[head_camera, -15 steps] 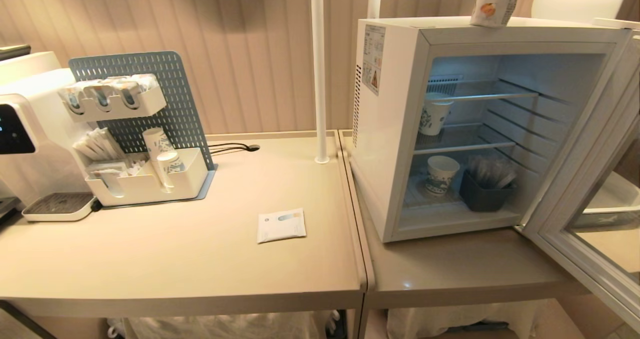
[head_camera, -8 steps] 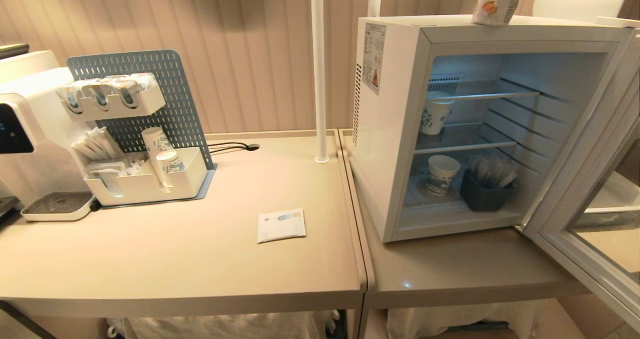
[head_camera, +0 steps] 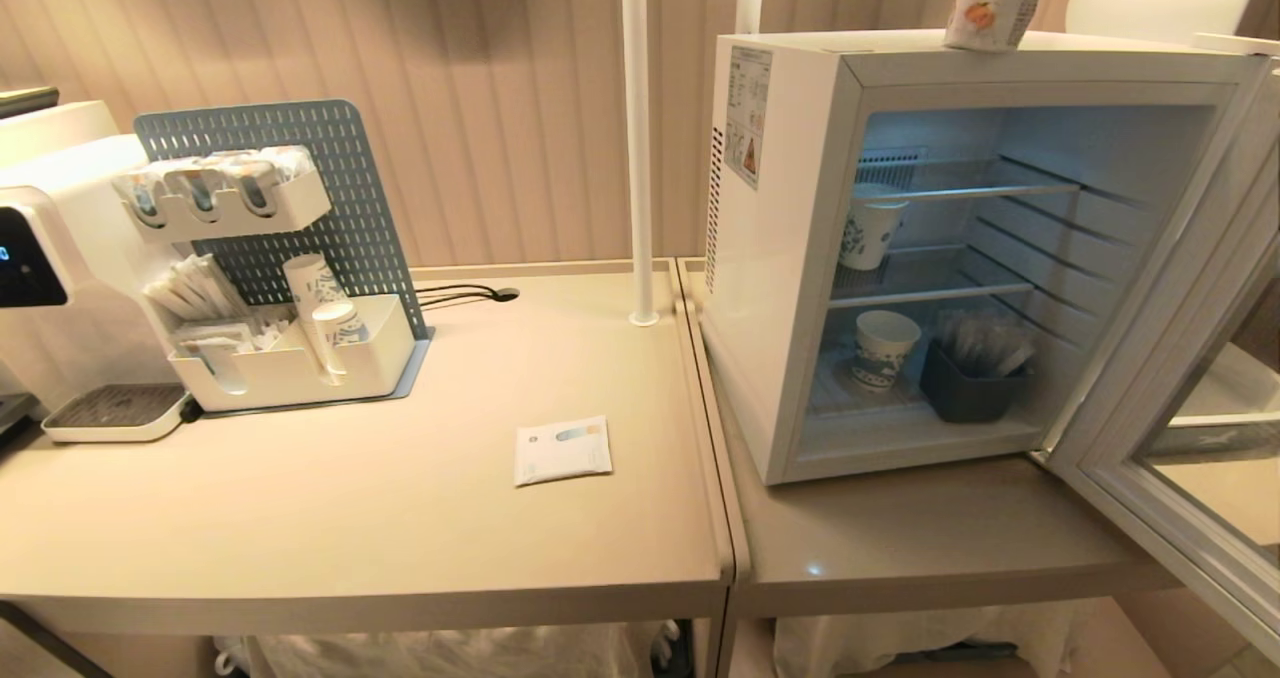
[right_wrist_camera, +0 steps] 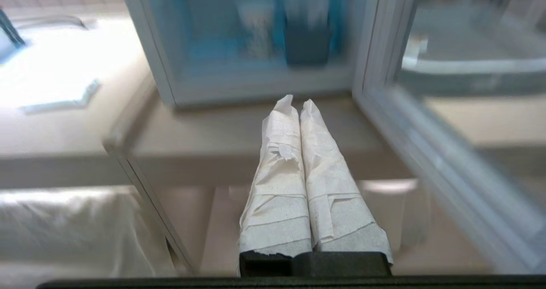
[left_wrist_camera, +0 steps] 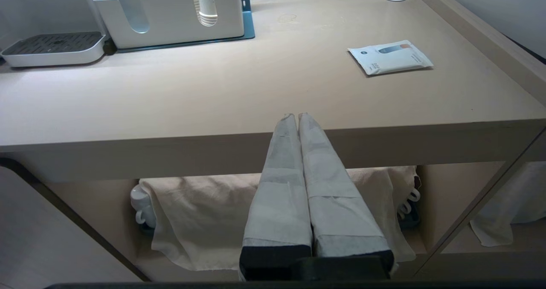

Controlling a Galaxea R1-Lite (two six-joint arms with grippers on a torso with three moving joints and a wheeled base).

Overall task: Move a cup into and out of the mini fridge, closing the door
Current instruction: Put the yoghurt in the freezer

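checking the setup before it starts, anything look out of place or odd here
Two things: a small printed carton sits on top of the mini fridge, at its front edge, not inside, and the door hangs wide open. Nothing looks spilled or damaged.

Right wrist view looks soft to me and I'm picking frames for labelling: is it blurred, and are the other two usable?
Right wrist view: smeared, the fridge and door streaked, only the right tool crisp. Left wrist view: sharp, packet readable. Head view: sharp, edges bowed, glare on the door glass.
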